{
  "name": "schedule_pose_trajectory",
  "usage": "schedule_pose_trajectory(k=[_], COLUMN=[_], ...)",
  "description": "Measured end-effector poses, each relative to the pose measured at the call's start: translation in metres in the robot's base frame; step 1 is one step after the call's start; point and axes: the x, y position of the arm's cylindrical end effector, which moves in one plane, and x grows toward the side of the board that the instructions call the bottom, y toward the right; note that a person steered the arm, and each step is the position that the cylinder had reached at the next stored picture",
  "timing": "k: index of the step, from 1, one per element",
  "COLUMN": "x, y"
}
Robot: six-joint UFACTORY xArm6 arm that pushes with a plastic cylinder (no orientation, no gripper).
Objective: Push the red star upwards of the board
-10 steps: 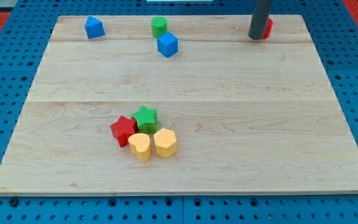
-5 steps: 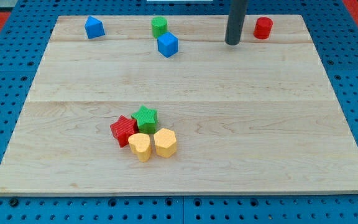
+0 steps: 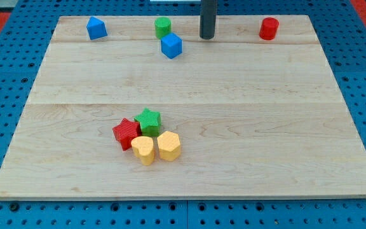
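Four blocks clustered low on the tabletop (image 3: 297, 127), red star (image 3: 126, 133) on their left.
My tip (image 3: 207, 37), a bare rod without fingers, held nothing near the top; it should approach from below the star.

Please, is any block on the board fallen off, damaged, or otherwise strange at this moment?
Nothing stands out. The red star sits in a tight cluster with the green star and two yellow blocks. My tip is far away, near the view's top.
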Motion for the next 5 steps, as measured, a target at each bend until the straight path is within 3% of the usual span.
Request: schedule_pose_trajectory(k=[1,2,4,5], x=[0.001,0.074,0.167,0.115], y=[-0.053,-0.083,-0.058,-0.060])
